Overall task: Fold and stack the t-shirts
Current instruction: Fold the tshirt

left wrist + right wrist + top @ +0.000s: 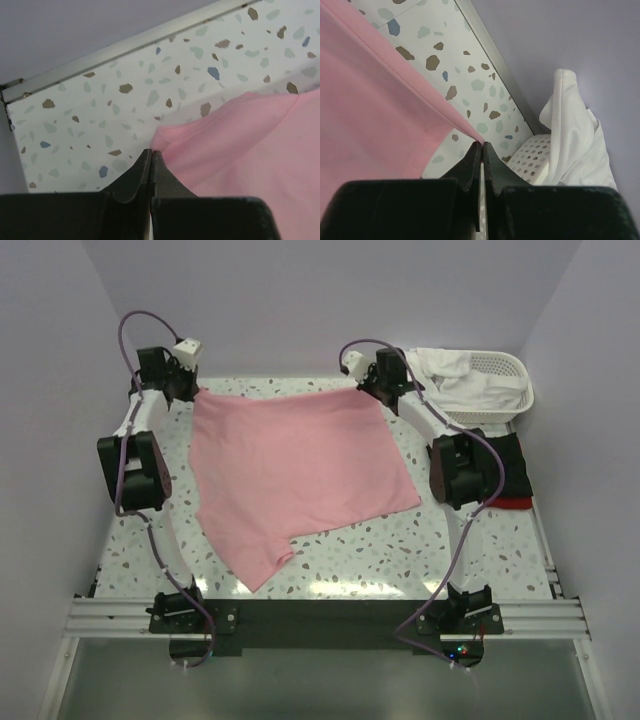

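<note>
Top external: basket (503, 367) (white shirt (452, 380) inside) back-right.

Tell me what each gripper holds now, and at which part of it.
Both hold the pink t-shirt. The left gripper is shut on its far left corner, and the right gripper is shut on its far right corner.

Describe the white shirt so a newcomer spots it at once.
Start at the speckled table; at its far right corner sits a white lattice basket. The white shirt is crumpled over its rim, unlike the pink shirt spread flat.
</note>
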Robot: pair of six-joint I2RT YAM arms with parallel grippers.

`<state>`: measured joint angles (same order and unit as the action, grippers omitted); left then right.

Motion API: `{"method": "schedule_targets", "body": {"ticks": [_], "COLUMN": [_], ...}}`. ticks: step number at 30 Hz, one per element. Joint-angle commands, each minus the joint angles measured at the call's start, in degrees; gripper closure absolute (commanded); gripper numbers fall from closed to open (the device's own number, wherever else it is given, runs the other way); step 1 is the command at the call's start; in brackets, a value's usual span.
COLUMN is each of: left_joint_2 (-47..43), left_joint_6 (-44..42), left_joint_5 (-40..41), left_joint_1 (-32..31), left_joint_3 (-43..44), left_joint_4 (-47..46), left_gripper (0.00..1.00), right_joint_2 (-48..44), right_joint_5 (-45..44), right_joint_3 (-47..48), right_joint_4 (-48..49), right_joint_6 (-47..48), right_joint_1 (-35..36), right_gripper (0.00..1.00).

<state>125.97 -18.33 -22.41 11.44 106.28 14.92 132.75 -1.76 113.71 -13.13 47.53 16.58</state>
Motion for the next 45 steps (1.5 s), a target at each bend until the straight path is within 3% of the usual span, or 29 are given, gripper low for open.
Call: {"method": "schedule_targets", "body": {"ticks": [1,13,23,31,39,45], "left_joint_2": [-7.2,-30.7,-40.5,-41.2,-38.0,-37.3], "left_joint_6": [-4.7,-11.0,-8.6,-9.6,-9.2,-13.6], "left_joint_5": [1.3,5.7,9.6,14.2,10.9,9.8], "left_joint_1": [-2.0,-7.4,-10.9,-12.8,-13.5,-13.5], "left_joint_3": [-4.0,-31.5,-42.0,-50.5,-49.9,-49.1], "left_joint_4": [2.2,5.7,10.6,8.5,9.6,12.1], "left_gripper": [1.00,1.00,1.00,1.00,1.00,1.00], "right_joint_2": [-1.3,-2.8,-4.4,-7.3,-5.7,-8.3], "right_joint_5": [1.6,12.7,16.8,18.3,15.8,16.9], "right_joint_3": [1.6,-0.5,-4.6,-13.5,-12.4,-13.6], "right_joint_4": [-3.0,-8.9,-10.2,-9.6,-8.4,-12.3], "right_joint_6": [2.7,9.8,15.0,19.3,18.3,22.1], "right_joint_1": [-0.5,-4.4,-7.3,-7.1,-7.2,-7.0], "right_gripper": [1.00,1.00,1.00,1.00,1.00,1.00]}}
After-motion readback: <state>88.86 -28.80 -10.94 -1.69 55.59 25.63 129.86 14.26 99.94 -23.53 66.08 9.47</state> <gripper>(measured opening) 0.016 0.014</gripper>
